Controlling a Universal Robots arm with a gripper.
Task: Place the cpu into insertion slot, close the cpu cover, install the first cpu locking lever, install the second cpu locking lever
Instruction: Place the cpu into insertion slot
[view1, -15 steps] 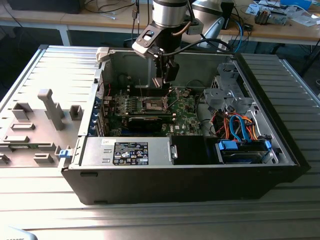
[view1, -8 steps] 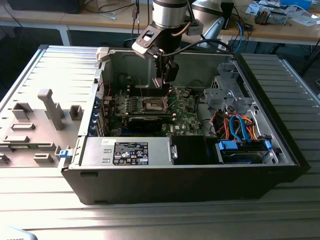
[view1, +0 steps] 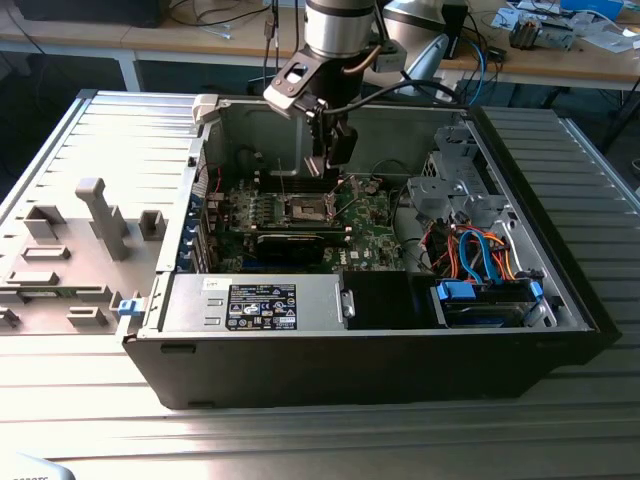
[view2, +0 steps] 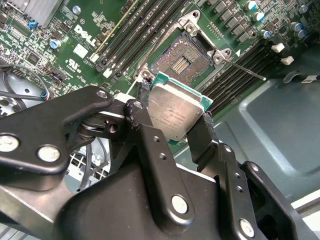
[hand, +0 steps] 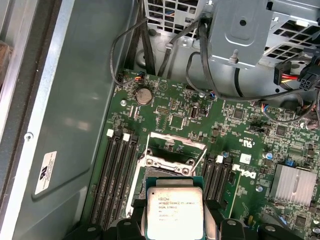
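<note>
While pincer (view2: 175, 106) grips cpu (view2: 172, 114), silvery top up

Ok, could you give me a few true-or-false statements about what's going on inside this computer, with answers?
1. The gripper holds the cpu between its fingers. True.
2. The cpu sits in the slot. False: the slot is empty, and the cpu is held apart from it.
3. The cover is shut over the slot. False: it is raised, leaving the slot open.
4. A round battery sits on the green board. True.
</note>
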